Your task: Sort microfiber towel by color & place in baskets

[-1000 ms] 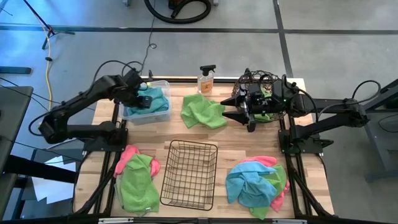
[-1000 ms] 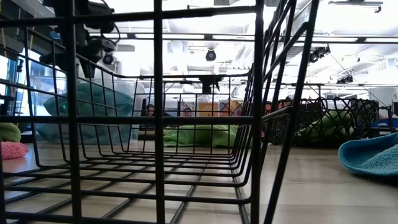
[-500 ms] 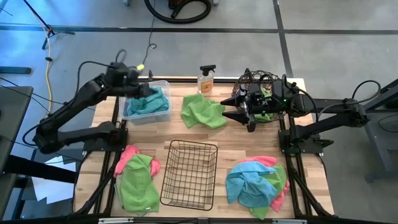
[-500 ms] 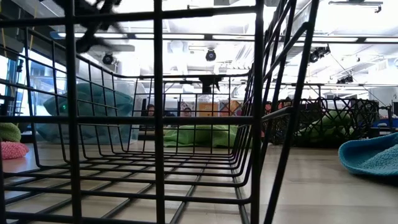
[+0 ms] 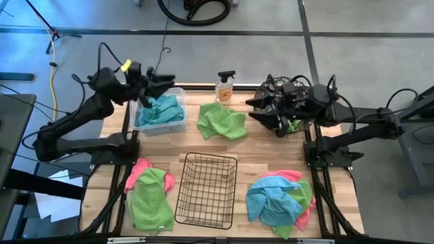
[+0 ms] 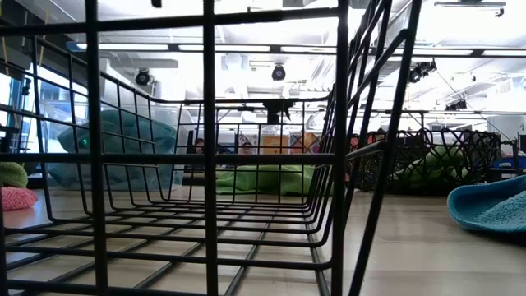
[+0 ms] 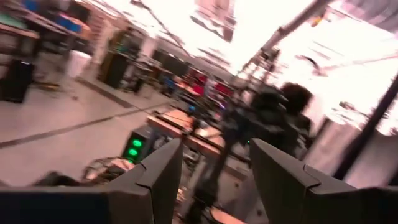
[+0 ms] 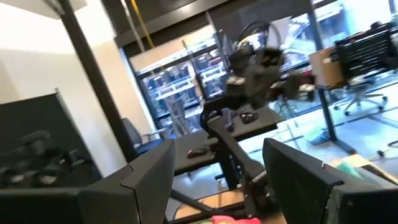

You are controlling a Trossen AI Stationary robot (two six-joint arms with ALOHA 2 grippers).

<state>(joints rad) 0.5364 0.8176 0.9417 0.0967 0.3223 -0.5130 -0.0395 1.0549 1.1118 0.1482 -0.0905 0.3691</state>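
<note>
Teal cloth (image 5: 161, 110) heaped in the clear bin (image 5: 178, 126), at the far left of the desk (image 5: 244, 150) as reckoned from the black wire-grid basket (image 5: 207, 190) in the middle. Above that bin's far edge, the left gripper (image 5: 163, 78), raised clear of the cloth, fingers (image 7: 158, 177) spread apart with nothing between them, aimed out over the room rather than down. Left of the grid basket and near the front edge, a lime green towel (image 5: 150, 200) lying over a pink one (image 5: 139, 169); nearest of all the loose cloths to the left arm, judging by position, and below and well behind where its fingers now point. Beyond the grid basket, toward the orange spray bottle (image 5: 224, 87), a single green towel (image 5: 221, 121) loosely crumpled, lying between the two grippers and just beside the right one. Further right, over the near rim of the round woven-wire basket (image 5: 285, 87), the right gripper (image 5: 268, 115), lifted and tilted up, fingers (image 8: 146, 174) parted and empty; green cloth already inside that basket. Right of the grid basket at the front, a mixed heap, teal towel (image 5: 271, 200) on top with pink and green edges showing beneath. Likely next reach: right arm down and leftward to the crumpled green towel, closest to it and matching its basket.
</note>
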